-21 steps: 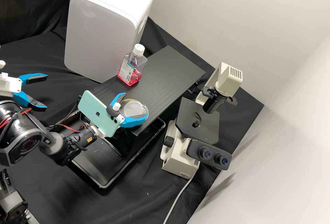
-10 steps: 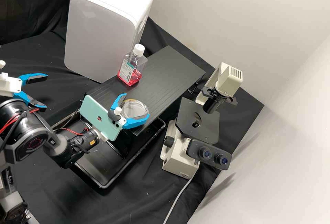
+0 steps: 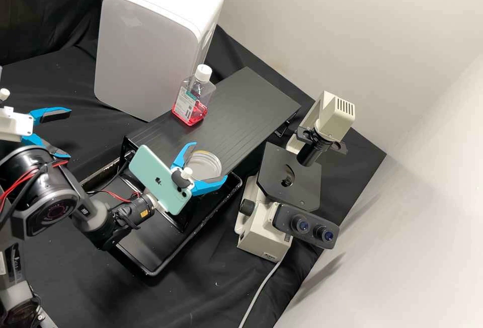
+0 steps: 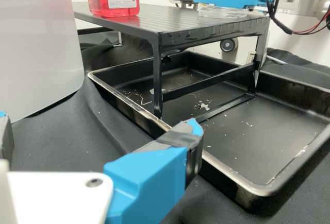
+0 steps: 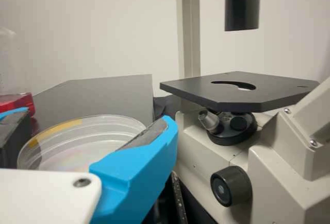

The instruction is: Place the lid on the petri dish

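High view is showing the fingers of the right gripper clasping the petri dish at the near edge of the rack, its lid seemingly sitting on already, while the left gripper is hovering wide open farther off.

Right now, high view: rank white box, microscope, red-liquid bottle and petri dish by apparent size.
1. white box, largest.
2. microscope, close in overall spread but a less solid shape, so second.
3. bottle.
4. petri dish, smallest. It lies flat and is seen at a slant, so it looks smaller.
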